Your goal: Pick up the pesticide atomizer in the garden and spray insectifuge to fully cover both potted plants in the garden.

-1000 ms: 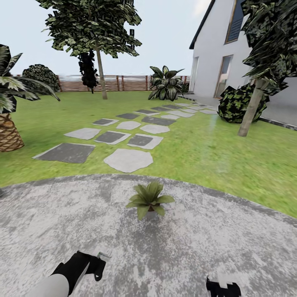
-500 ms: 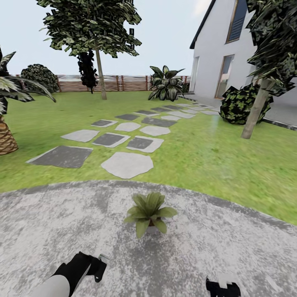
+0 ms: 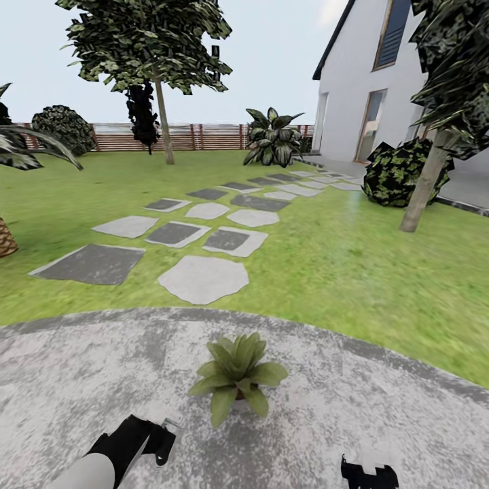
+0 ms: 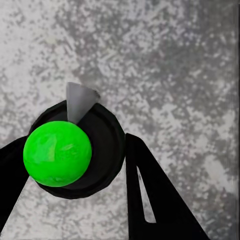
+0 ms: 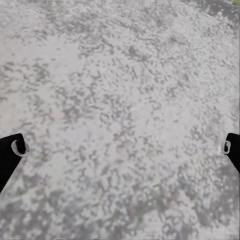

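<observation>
A potted plant (image 3: 237, 377), a low rosette of broad pointed leaves, stands on the mottled grey patio (image 3: 380, 421) near its curved lawn-side edge, with nothing between it and the arms. The left tool (image 4: 75, 165) pinches the pesticide atomizer (image 4: 75, 150), a round dark body with a glossy green cap and pale nozzle. The right tool (image 5: 120, 150) hangs spread over bare paving. Flat stepping stones (image 3: 204, 277) cross the lawn (image 3: 353, 265) toward a slat fence (image 3: 197, 137) and white house (image 3: 353, 81).
</observation>
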### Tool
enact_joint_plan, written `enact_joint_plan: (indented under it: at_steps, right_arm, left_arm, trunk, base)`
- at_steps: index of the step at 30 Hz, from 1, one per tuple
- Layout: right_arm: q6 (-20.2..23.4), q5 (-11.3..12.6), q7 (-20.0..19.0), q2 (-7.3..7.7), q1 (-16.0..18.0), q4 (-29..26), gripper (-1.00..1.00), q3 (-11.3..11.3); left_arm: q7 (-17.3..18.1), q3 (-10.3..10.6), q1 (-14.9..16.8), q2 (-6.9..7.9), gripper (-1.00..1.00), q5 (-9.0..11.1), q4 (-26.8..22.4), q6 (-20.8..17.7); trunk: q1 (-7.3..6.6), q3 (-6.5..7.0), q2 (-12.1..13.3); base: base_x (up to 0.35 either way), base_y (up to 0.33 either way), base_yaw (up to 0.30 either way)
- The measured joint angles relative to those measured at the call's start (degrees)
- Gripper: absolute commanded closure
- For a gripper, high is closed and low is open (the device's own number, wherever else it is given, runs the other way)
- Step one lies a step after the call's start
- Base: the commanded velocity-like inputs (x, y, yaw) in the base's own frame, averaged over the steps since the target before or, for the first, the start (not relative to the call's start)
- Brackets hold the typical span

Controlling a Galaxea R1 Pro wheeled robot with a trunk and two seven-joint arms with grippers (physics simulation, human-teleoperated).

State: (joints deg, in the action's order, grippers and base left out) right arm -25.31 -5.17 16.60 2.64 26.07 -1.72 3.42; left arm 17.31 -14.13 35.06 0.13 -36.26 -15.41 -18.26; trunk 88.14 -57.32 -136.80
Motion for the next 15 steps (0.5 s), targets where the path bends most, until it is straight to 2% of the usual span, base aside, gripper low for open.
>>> enact_joint_plan:
  at_steps: [4,7,9,11,12,13,15]
  right_arm:
    - [0.03,0.00,-0.01,-0.02,0.00,0.07,-1.00,0.00]
    - [0.04,0.00,-0.02,-0.02,0.00,0.02,-1.00,0.00]
    - [0.04,0.00,-0.02,-0.03,0.00,0.01,-1.00,0.00]
    - [0.04,0.00,-0.02,-0.07,0.00,0.00,-1.00,0.00]
    - [0.04,0.00,-0.02,-0.08,0.00,0.00,-1.00,0.00]
    - [0.04,0.00,-0.03,-0.09,0.00,0.00,-1.00,0.00]
    - [0.04,0.00,-0.09,-0.09,0.00,0.00,-1.00,-0.01]
  left_arm:
    - [0.10,-0.03,0.15,0.01,1.00,0.09,-0.01,-0.50]
    - [1.26,0.02,0.42,-0.02,1.00,0.13,-0.01,-3.13]
    - [4.97,0.78,0.55,0.21,1.00,-0.17,-0.06,-4.00]
    - [10.94,3.49,0.64,0.66,1.00,-1.72,-0.41,-4.48]
    - [13.46,4.95,0.93,0.84,1.00,-2.75,-1.58,-5.93]
    - [14.45,5.54,1.36,0.91,1.00,-3.34,-2.79,-8.37]
    - [15.51,6.08,2.31,0.92,1.00,-3.75,-5.50,-15.70]
  trunk:
    - [0.02,0.00,0.00]
    - [0.03,0.00,0.00]
    - [0.03,0.00,0.00]
    - [0.03,0.00,0.00]
    - [0.03,0.00,0.00]
    - [0.03,0.00,0.00]
    - [0.03,0.01,0.00]
  base:
    - [0.181,-0.111,0.000]
    - [0.025,-0.016,0.000]
    - [0.005,-0.003,0.000]
    - [0.001,-0.001,0.000]
    - [0.000,0.000,0.000]
    - [0.000,0.000,0.000]
    - [0.000,0.000,0.000]
